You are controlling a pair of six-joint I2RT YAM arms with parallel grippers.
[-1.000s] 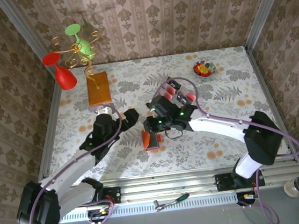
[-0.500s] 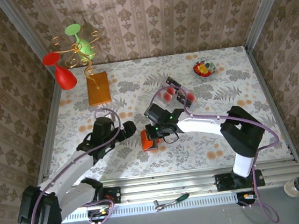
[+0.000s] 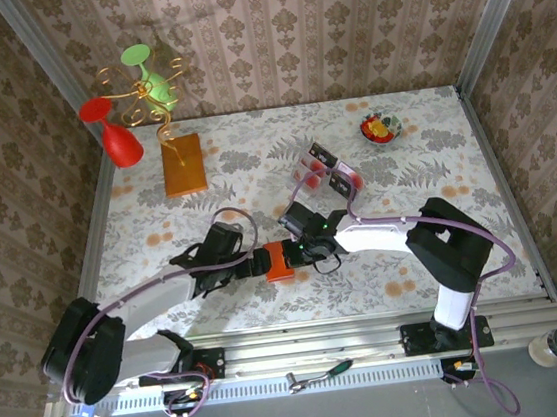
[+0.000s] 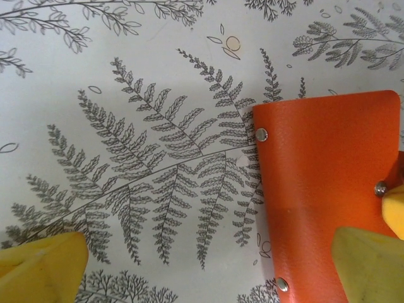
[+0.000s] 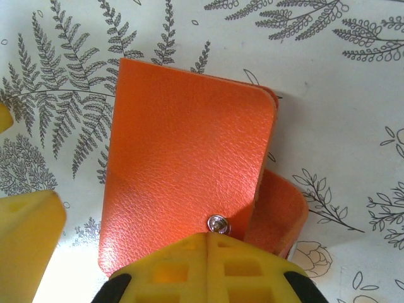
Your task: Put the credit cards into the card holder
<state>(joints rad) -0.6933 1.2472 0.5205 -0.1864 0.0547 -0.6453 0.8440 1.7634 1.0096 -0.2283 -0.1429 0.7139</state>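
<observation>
So — card holder: one, orange, lying on the tabletop toward its near edge, about midway between the side edges.
Right wrist view: the cover is folded shut, with one snap stud and a curled orange flap poking out at its right side.
Left wrist view: three studs show, and the cover lies flat on the fern print.
Right gripper: yellow pads pressed together at the holder's edge beside the stud; whether leather is pinched between them I cannot tell.
Left gripper: spread wide, one finger over the holder's corner, the other over bare cloth.
Clear packs: a red-and-black cluster toward the far edge, well apart from the holder — exact count unclear.
Beyond: one orange-brown block near the far left corner, one small bowl near the far right corner.
</observation>
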